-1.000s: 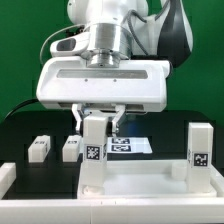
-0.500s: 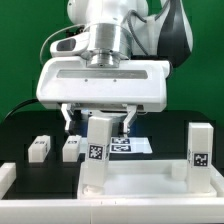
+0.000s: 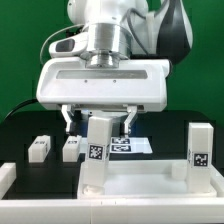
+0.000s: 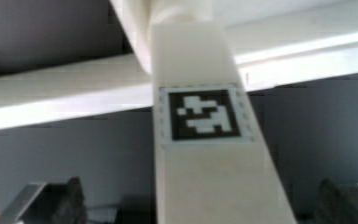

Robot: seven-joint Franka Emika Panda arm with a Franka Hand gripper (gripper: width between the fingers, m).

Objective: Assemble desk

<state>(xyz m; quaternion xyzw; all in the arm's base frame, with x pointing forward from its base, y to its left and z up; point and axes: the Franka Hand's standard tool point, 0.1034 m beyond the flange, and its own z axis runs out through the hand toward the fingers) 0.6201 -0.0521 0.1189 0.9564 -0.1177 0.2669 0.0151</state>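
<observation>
The hand (image 3: 99,124) hangs over the near corner of the desk panel (image 3: 140,186) on the exterior view's left, its jaws spread wide and gripping nothing; one finger (image 3: 70,120) stands off to each side of a leg (image 3: 95,152), with clear gaps between the fingers and the leg's top; this leg stands on end in the panel's corner, its black-and-white tag facing the camera, and its top seems to lean a little toward the exterior view's right; a second leg (image 3: 200,148) stands upright at the panel's corner on the exterior view's right, tag also facing out; the panel itself lies flat on the dark worktop (image 3: 15,138), across the front of the scene; two loose legs (image 3: 39,148) lie side by side on the worktop behind the panel, on the exterior view's left, apart from each other; the marker board (image 3: 128,146) lies flat behind the standing leg; in the wrist view the tagged leg (image 4: 202,120) fills the middle, untouched, with a dark fingertip (image 4: 51,200) well clear on either side
</observation>
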